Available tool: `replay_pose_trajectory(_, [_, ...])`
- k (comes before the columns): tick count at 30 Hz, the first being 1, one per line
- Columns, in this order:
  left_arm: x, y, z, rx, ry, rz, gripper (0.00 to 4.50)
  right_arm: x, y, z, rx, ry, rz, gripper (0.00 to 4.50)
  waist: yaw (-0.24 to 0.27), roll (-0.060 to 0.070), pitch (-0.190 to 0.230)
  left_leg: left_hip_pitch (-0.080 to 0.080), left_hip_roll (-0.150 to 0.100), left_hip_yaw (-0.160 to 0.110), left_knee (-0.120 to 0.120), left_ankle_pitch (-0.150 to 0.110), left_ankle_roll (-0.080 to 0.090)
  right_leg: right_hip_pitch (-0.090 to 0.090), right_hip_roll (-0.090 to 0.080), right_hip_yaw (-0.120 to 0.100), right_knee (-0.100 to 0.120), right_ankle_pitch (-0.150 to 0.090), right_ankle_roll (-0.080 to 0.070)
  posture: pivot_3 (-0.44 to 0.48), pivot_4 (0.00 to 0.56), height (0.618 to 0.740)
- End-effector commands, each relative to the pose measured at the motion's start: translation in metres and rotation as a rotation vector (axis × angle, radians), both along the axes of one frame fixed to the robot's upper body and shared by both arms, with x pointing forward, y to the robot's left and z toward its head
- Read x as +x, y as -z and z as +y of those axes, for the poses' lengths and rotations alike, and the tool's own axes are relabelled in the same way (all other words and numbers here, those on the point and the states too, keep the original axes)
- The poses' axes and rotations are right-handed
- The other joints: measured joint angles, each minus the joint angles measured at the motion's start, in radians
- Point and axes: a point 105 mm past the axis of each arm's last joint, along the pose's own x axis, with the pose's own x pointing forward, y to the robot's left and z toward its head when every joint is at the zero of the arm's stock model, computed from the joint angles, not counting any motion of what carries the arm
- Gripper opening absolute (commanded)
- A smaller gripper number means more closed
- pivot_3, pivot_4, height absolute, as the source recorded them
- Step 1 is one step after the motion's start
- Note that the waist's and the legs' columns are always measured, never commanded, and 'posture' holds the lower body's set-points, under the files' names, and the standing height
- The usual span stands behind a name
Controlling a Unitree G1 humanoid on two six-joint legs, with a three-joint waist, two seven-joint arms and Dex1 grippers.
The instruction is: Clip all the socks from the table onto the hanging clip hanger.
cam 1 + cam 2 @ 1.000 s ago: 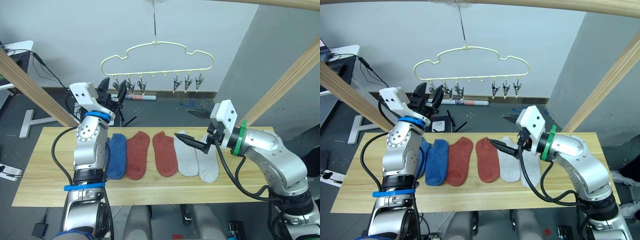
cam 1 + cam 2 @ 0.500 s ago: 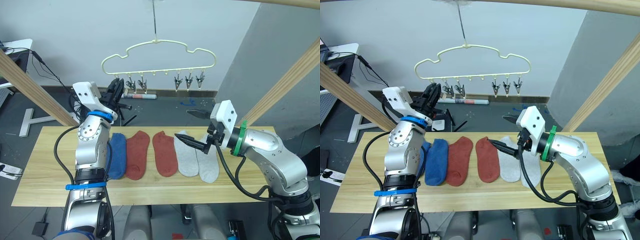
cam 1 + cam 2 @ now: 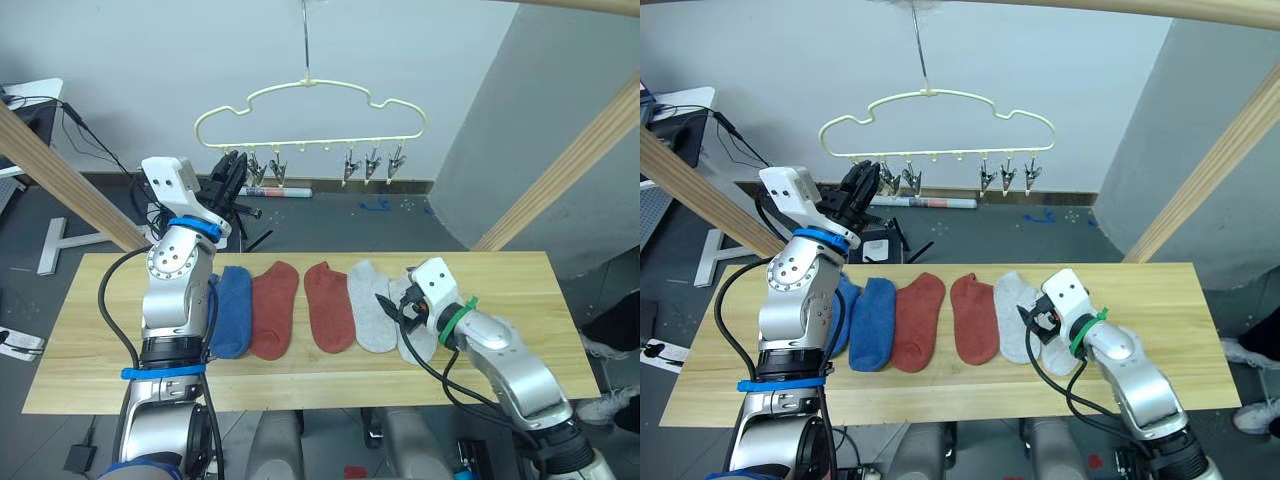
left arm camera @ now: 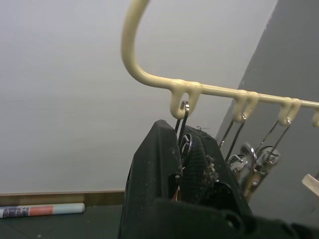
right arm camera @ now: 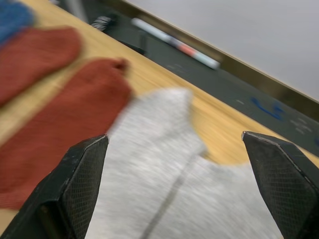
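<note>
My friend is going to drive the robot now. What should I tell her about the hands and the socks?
Left gripper: raised, shut on the leftmost small grey metal clip of the thin cream wire clip hanger.
Right gripper: open, low over the two light grey knit socks.
Socks: all lie in a row on the light wooden plank table, blue ones by the left arm, then two rust-red, then grey.
Done: no sock clipped yet.
Left: pick up each sock and clip it to the hanger.

The long desk (image 3: 300,365) of light yellowish wood planks carries a row of short knit ankle socks lying flat, side by side: blue socks (image 3: 233,310) at the robot's left, two rust-red socks (image 3: 275,309) in the middle, two light grey socks (image 3: 372,306) at the right.
</note>
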Motion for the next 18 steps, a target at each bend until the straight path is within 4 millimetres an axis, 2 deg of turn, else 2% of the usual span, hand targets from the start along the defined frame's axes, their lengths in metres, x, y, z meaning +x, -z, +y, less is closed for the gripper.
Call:
replay_pose_trajectory(1, [-0.007,-0.013,-0.003,0.037,0.020,-0.041,0.14,0.014,0.007,-0.025,-0.003,0.122,-0.035,4.50,0.000,0.001,0.002,0.000,0.000,0.000,0.000,0.000,0.000,0.000,0.000,0.000,0.000,0.000,0.000,0.017,0.339,0.703])
replay_pose_trajectory(6, [-0.007,-0.014,-0.002,0.048,0.025,-0.032,0.14,0.021,0.029,-0.036,0.053,0.190,0.046,4.50,0.000,0.001,0.004,0.000,0.000,0.000,0.000,0.000,0.000,0.000,0.000,0.000,0.000,0.000,0.000,0.025,0.342,0.703])
replay_pose_trajectory(10, [-0.008,-0.014,-0.001,0.052,0.025,-0.026,0.14,0.023,0.039,-0.033,0.118,0.199,0.100,4.50,0.000,0.002,0.005,0.000,0.000,0.000,-0.001,0.000,0.000,0.000,0.000,0.000,0.000,0.000,0.000,0.026,0.342,0.703])
replay_pose_trajectory(13, [-0.008,-0.013,-0.001,0.056,0.027,-0.020,0.14,0.023,0.043,-0.029,0.121,0.195,0.114,3.89,0.000,0.002,0.006,0.000,0.000,0.000,0.000,0.000,0.000,0.000,0.000,0.000,0.000,0.000,0.000,0.026,0.342,0.703])
replay_pose_trajectory(18, [-0.009,-0.010,-0.001,0.061,0.034,0.001,0.14,0.021,0.050,-0.029,0.123,0.213,0.132,2.03,0.000,0.002,0.007,0.000,0.000,0.000,-0.001,0.000,0.000,0.000,0.000,0.000,0.000,0.000,0.000,0.026,0.342,0.703])
